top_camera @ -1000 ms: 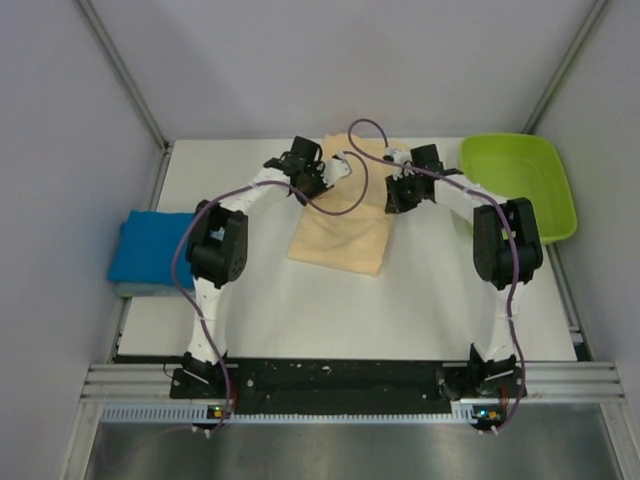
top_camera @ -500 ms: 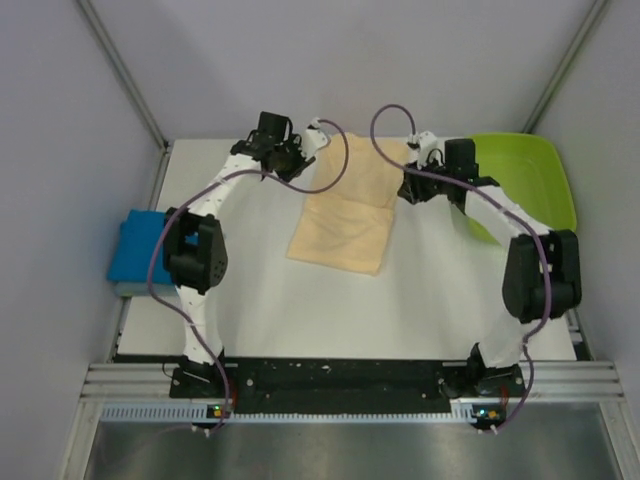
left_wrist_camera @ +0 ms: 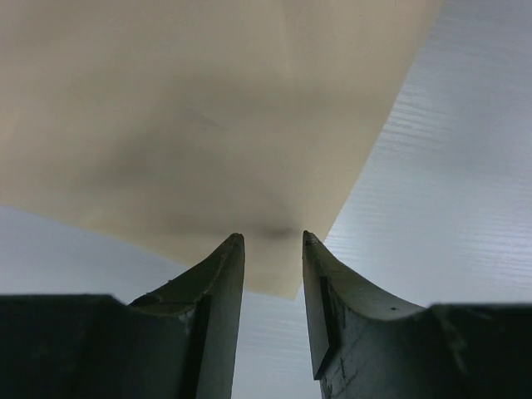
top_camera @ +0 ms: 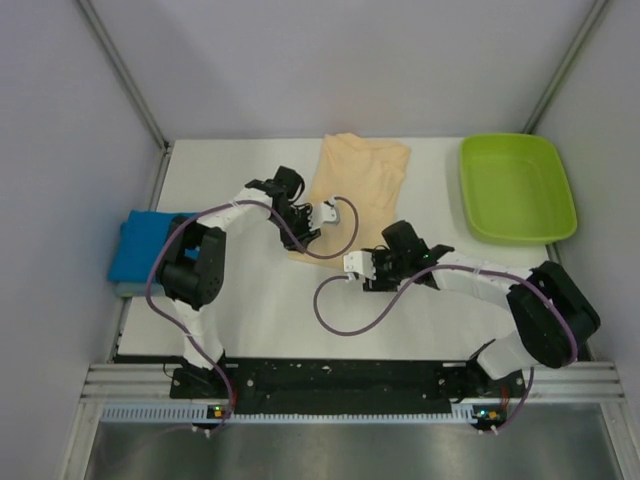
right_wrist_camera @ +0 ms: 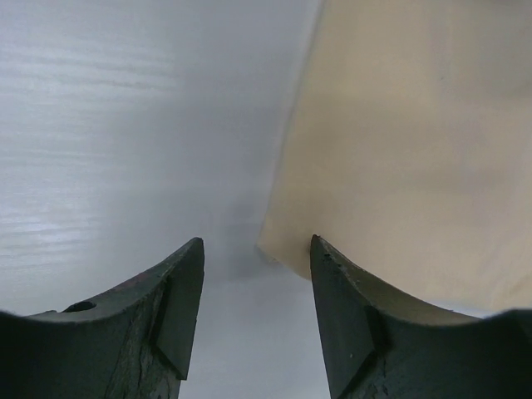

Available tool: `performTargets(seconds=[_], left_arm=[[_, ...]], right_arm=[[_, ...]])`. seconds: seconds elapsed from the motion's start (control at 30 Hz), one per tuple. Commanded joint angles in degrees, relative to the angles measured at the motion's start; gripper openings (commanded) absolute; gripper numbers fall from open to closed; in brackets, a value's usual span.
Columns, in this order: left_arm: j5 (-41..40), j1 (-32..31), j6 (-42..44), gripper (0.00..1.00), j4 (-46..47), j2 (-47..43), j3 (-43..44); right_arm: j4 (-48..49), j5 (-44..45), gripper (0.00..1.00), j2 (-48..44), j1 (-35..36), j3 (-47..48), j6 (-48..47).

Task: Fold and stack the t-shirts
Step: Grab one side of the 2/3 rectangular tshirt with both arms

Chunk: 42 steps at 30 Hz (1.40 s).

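Pale grey walls (top_camera: 350, 60) enclose a white table (top_camera: 260, 335), an aluminium rail (top_camera: 350, 372) at its front.

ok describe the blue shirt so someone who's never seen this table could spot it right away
On the white table seen from above, go to the left edge, beside the left arm's elbow. The blue shirt lies there as a neat folded square. It is the only bright blue thing; the peach shirt lies flat mid-table and the lime-green tray sits far right.
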Motion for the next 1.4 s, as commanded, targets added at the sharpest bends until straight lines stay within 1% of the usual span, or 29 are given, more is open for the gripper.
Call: performTargets(seconds=[0.0,0.1,0.17,0.23,0.33,0.4,0.47,0.5,0.6,0.67,0.83,0.87,0.9,0.93,0.97,1.0,1.03,1.17,1.27,1.37], left_arm=[[-2.44,-0.93,-1.24,0.38,1.02,2.73,0.61],[-3.58,-0.93,-0.54,0.38,-2.32,3.62,0.88],[-3.94,-0.93,0.77,0.38,-5.04,2.75,-0.09],[-3.76,-0.93,3.4,0.38,-8.81,1.08,-1.4],[-3.41,-0.93,7.01,0.38,-13.12,-1.47,-2.46],[-1.75,-0.93,9.47,0.39,-14.89,-3.14,-2.55],[-0.34,-0.93,10.09,0.4,-12.8,-4.72,-3.34],[-0.86,-1.1,9.49,0.41,-9.83,-4.99,-4.13],[-6.99,-1.54,7.46,0.42,-1.65,-4.03,-6.5],[-10.69,-2.07,7.11,0.42,1.52,-3.24,-7.29],[-14.22,-3.21,7.81,0.42,4.08,-1.83,-9.93],[-14.39,-3.39,7.64,0.41,4.35,-1.48,-10.2],[-14.31,-3.3,7.2,0.4,4.44,-0.96,-10.2],[-14.13,-3.3,6.67,0.36,4.44,-0.43,-10.02],[-14.13,-3.48,5.97,0.27,4.26,0.19,-9.67],[-14.13,-3.48,5.27,0.12,3.83,0.54,-9.15],[-14.13,-3.39,4.74,0.0,2.95,0.63,-8.53],[-12.12,-3.39,1.93,0.0,-1.62,-2.43,-7.91],[-10.01,-3.91,-0.18,0.0,-2.33,-7.44,-11.68],[-8.25,-5.76,-1.24,0.0,-5.04,-11.57,-16.25]], right_arm=[[-0.06,8.05,0.53,4.55,2.56,3.26,-3.46],[-5.5,9.54,0.5,8.15,3.35,5.02,-5.04],[-6.66,12.17,0.47,9.3,4.66,4.5,-6.88],[-7.45,12.71,0.43,9.56,5.28,3.8,-7.24],[-9.47,13.24,0.36,9.04,5.37,3.62,-8.38],[-10.18,13.77,0.32,8.34,5.37,3.53,-9.26],[-10.27,12.98,0.32,8.16,5.37,4.32,-8.74],[-10.18,12.63,0.32,8.85,5.37,5.37,-7.78],[-10.27,15.95,0.33,13.06,5.37,8.97,-3.13],[-10.09,19.03,0.33,15.27,5.81,10.03,-2.67],[-9.04,19.83,0.34,16.42,6.34,9.51,-1.79],[-8.95,19.83,0.32,16.68,6.43,9.16,-2.14],[-9.04,21.57,0.26,16.94,6.69,8.81,-2.49],[-9.04,21.85,0.18,16.95,6.86,8.54,-2.76],[-9.12,21.33,0.08,16.77,7.21,8.54,-2.59],[-9.3,20.46,0.01,16.42,7.13,8.54,-2.24],[-9.56,20.36,0.0,15.64,7.48,8.54,-1.8],[-12.02,17.29,0.0,8.89,7.92,6.26,-0.13],[-12.81,16.76,0.0,2.29,8.62,4.33,4.34],[-16.76,16.14,0.0,-3.34,10.99,3.45,6.11]])
